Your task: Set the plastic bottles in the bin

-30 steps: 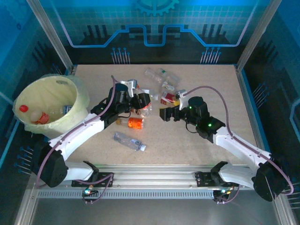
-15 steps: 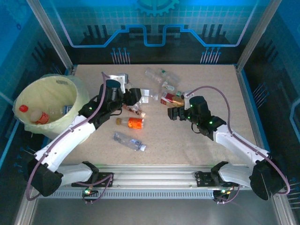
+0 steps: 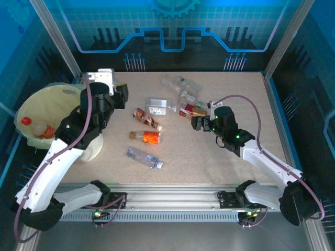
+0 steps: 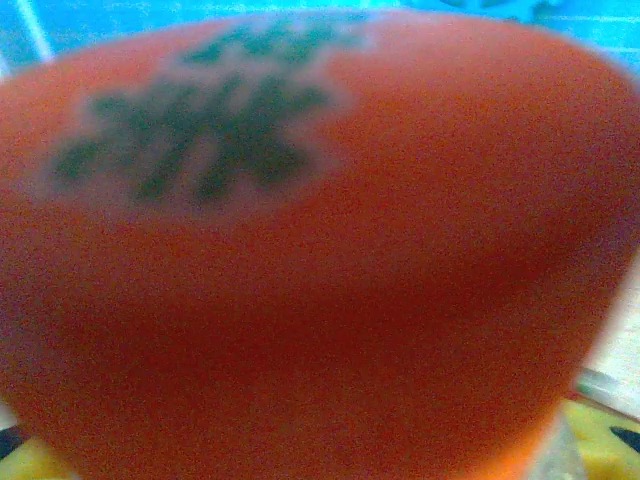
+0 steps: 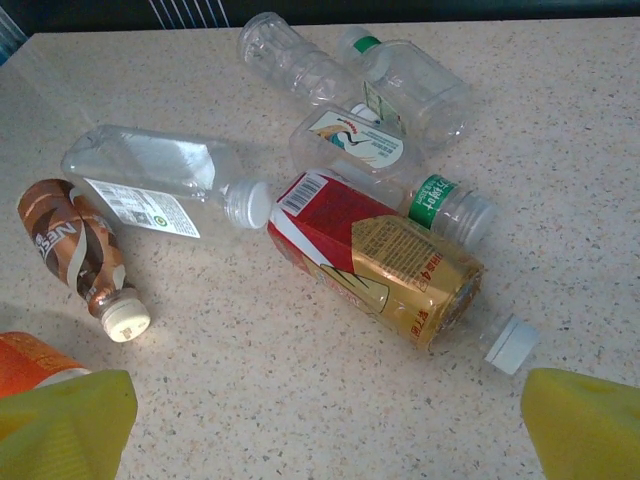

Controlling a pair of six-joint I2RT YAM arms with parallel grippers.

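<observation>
An orange-red bottle (image 4: 320, 260) is being clamped in the closed left gripper (image 3: 116, 94), which is being held up near the right rim of the bin (image 3: 47, 104). The right gripper (image 5: 325, 415) is being held wide apart, with a red-and-gold bottle (image 5: 385, 260) lying just ahead of its fingers. A clear bottle (image 5: 160, 180) and a brown bottle (image 5: 80, 245) are lying nearby on the speckled beige table (image 3: 209, 157), which is being enclosed by blue-lit panels (image 3: 172, 26).
</observation>
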